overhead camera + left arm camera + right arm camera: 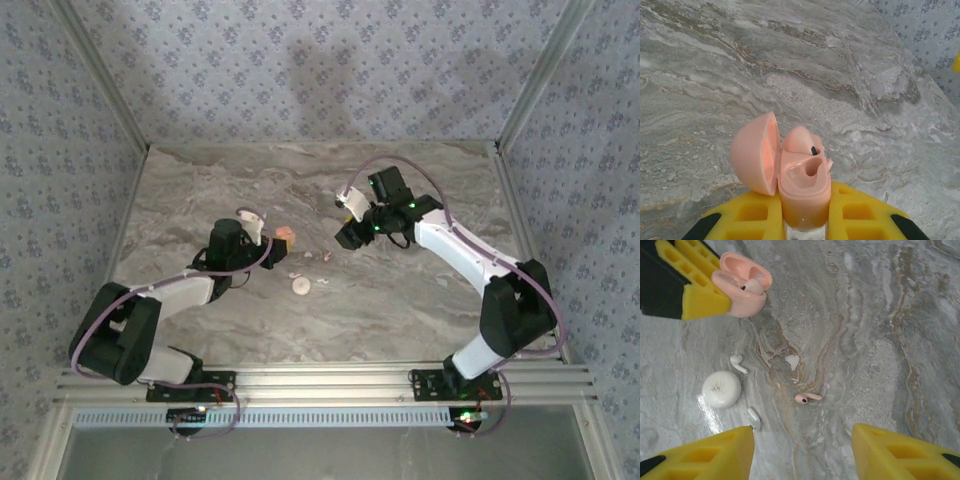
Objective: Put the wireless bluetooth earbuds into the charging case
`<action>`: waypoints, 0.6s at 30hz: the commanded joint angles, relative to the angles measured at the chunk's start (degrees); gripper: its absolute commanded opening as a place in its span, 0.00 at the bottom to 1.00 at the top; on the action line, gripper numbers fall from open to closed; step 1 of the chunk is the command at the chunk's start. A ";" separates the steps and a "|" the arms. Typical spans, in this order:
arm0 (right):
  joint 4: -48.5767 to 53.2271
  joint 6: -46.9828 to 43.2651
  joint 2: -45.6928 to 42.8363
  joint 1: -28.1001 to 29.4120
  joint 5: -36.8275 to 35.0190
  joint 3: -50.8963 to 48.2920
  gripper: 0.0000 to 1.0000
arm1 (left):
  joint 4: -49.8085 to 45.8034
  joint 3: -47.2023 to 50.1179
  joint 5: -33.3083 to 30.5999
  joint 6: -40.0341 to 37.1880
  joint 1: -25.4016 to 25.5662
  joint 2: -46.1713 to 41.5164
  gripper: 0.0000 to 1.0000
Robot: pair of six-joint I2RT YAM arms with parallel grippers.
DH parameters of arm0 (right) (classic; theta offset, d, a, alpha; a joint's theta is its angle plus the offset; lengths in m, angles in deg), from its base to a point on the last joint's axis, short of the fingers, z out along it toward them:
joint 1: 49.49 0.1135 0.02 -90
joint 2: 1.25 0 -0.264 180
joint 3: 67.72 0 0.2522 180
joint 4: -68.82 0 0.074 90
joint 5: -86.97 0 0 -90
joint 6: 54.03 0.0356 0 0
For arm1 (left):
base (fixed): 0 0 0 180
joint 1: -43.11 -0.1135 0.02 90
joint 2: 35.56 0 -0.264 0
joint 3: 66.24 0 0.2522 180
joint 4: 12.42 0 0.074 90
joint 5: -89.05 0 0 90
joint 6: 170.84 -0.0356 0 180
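Here, the left gripper [805, 205] is clamped on the case [805, 187]. Its yellow fingers [752, 217] press the two sides of the pink body, so the case juts past the fingertips with its lid [755, 152] swung open to one side. A seated earbud [799, 140] occupies the socket farther from the fingers, and the nearer socket [812, 167] shows as a hollow. The right gripper [802, 432] stands with its fingers [905, 455] well apart and nothing between them. In its wrist view the loose earbud [807, 398], pink, lies flat on the table [920, 340], ahead of the gap between the fingers and roughly centred on it, touching neither. Ahead of the finger on the left of that view rests a white disc [721, 389], with one white earbud [737, 362] just beyond it and another white earbud [754, 417] just short of it, near that fingertip. A small white bit [792, 361] of unclear kind lies just beyond the loose earbud. Farther ahead and to the same left side, the held case [742, 285] faces the right gripper. From above, the left gripper [262, 232] and right gripper [345, 236] point toward each other, with the case [285, 235] between them.
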State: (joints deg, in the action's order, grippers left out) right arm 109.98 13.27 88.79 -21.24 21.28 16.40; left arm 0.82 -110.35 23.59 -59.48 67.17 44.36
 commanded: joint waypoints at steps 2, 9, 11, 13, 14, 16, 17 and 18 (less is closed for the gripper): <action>3.12 -15.36 3.23 -1.24 5.21 2.90 0.56 | 1.56 -1.38 2.25 1.05 -0.70 0.06 0.07; 6.61 -30.13 7.85 -1.31 4.55 5.48 0.56 | 1.48 -1.29 2.01 0.96 -1.25 -0.32 0.07; 9.68 -34.34 9.45 -1.24 3.90 6.75 0.56 | 1.23 -1.39 2.07 0.74 -1.33 -0.14 0.07; 12.61 -38.69 11.03 -1.23 3.65 7.94 0.57 | 1.03 -1.47 2.18 0.59 -1.44 0.14 0.07; 13.30 -39.69 11.97 -1.26 2.53 8.64 0.57 | 1.20 -1.38 2.50 0.48 -1.51 0.39 0.07; 14.68 -43.48 13.75 -0.98 -1.28 10.04 0.56 | 1.43 -1.44 2.80 0.60 -1.60 0.95 0.07; 15.74 -45.17 14.66 -0.67 -2.51 10.78 0.56 | 1.44 -1.56 2.99 0.70 -1.72 1.32 0.07; 16.72 -47.35 15.67 -0.24 -3.47 11.41 0.56 | 1.47 -1.71 3.21 0.95 -1.92 1.76 0.07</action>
State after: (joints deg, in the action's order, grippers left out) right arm 120.82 -24.17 101.97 -22.07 21.94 25.21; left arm 0.91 -110.35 25.18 -58.84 65.90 44.86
